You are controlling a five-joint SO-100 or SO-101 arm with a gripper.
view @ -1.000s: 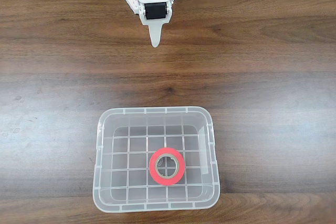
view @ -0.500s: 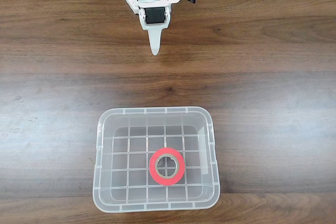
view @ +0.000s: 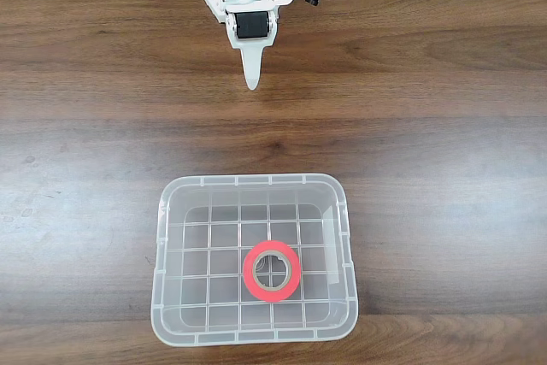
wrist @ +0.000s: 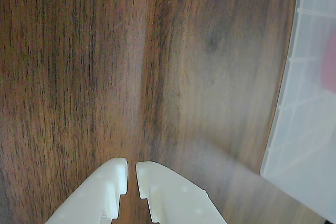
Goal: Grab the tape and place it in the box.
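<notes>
Tape (view: 272, 271) lies flat on the gridded floor of the box (view: 167, 211) in the fixed view, its red ring facing up with the cardboard core showing in the middle, sitting a little toward the near wall and clear of every side. The box itself rests on the wooden table (view: 444, 126) near the bottom edge of that view. In the wrist view only a corner of the box (wrist: 294, 129) enters from the right, with a blurred reddish patch behind the plastic that is probably the tape.

The gripper (view: 251, 83) hangs well apart from the box, near the far edge of the table, its white fingers pointing down toward bare wood. The wrist view shows the gripper (wrist: 132, 174) with its two jaws nearly together, only a narrow slit between the tips, and nothing between them.

Judging by how things lie, the placing step looks done: the tape is inside the box and the gripper is empty and away from it. What remains seems to be no more than settling the arm into a rest pose, which calls for no contact with the tape or the box and only needs the fingers kept off the tabletop.
</notes>
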